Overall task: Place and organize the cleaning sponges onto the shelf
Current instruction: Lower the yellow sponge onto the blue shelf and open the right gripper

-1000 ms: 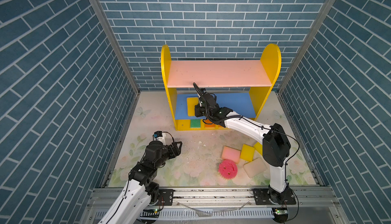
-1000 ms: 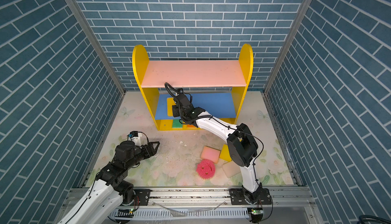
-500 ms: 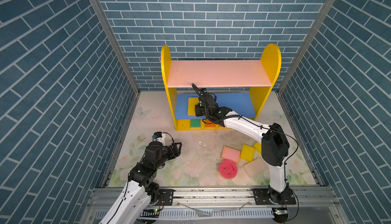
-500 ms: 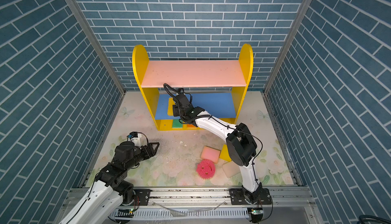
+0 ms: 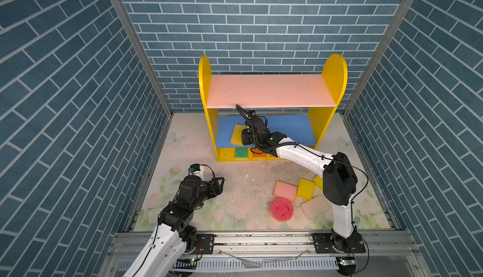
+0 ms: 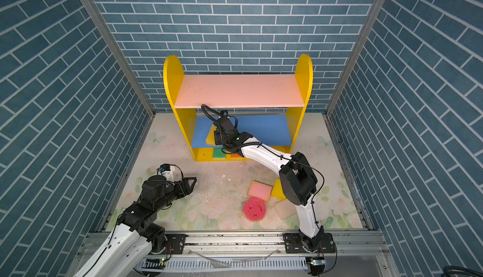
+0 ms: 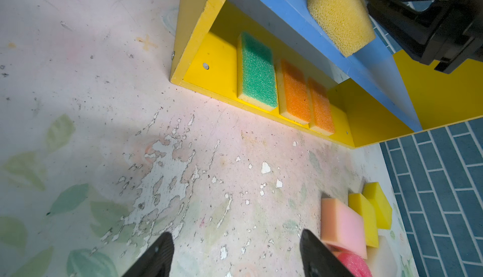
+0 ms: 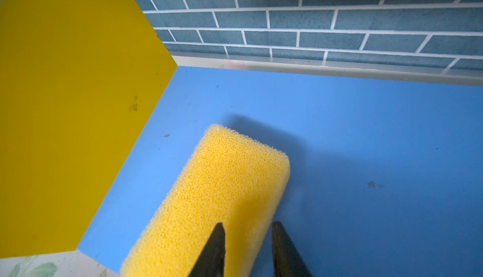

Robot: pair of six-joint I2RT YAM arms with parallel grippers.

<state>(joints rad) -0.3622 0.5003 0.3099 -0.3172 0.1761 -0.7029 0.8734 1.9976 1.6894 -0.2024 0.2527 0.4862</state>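
The shelf (image 5: 269,91) stands at the back. A yellow sponge (image 8: 222,184) lies slanted on its blue middle board (image 8: 366,145), near the left side panel. My right gripper (image 8: 248,226) reaches in under the pink board; its jaws are parted and straddle the sponge's near edge, one finger over the foam, the other just off its side. On the yellow base sit a green sponge (image 7: 257,73) and two orange ones (image 7: 294,90). My left gripper (image 5: 220,183) hovers open and empty over the floor at the front left.
On the floor at the front right lie a pink sponge (image 5: 285,189), two yellow ones (image 5: 306,188), a cream one (image 5: 315,206) and a round pink smiley sponge (image 5: 281,208), next to the right arm's base. Brick-patterned walls close in three sides.
The right gripper's jaws have started to open around the yellow sponge, which rests on the blue board. The left arm has not moved.
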